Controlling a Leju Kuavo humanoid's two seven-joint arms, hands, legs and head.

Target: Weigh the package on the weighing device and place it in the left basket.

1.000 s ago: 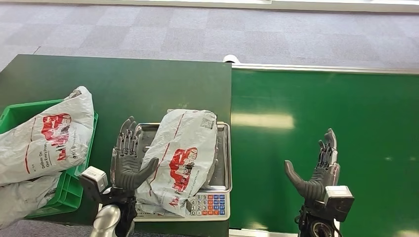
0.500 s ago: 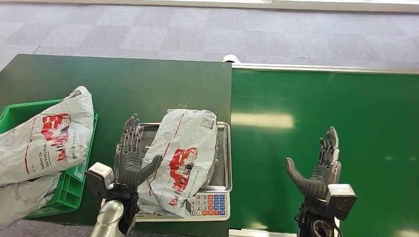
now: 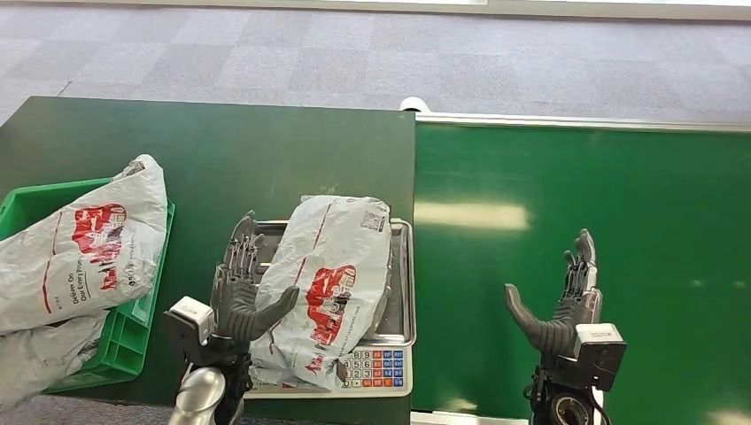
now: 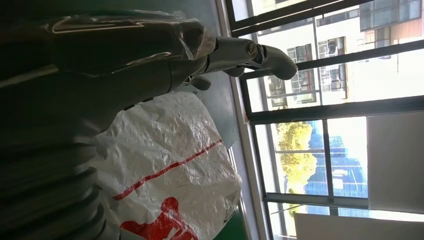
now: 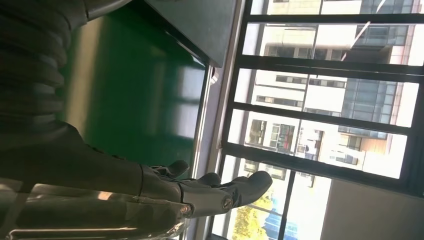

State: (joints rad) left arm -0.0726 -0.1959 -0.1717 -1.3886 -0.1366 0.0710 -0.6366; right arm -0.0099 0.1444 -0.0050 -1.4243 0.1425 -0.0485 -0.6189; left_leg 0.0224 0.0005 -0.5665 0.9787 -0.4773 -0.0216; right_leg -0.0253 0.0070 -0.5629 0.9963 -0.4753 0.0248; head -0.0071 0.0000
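Package [image 3: 332,283] lies on the scale [image 3: 403,266], a grey-white poly mailer with red print, slumped across the steel tray and drooping over part of the keypad [image 3: 374,366] at the near edge. So the weighing half looks done, or is being done; no display reading can be made out.

Left hand [image 3: 241,288] sits at the package's left flank, fingers straight and spread, thumb hooked toward the bag and touching or nearly touching its edge. Holds nothing yet. From the left wrist view the bag fills the space just beyond the palm, fingers extended past it, not wrapped.

Right hand [image 3: 562,305] stands well apart over the bright green surface [image 3: 576,204] to the right, fingers apart, thumb out, empty.

Left basket [image 3: 133,323], green crate at the table's left edge, already carries other mailers [image 3: 80,243] of the same kind, piled high and spilling over the rim.

Still to do, by my reading: get a grip on the package, lift it off the tray, carry it left, and drop it in the crate. Little room there; it would have to land on top of the pile.
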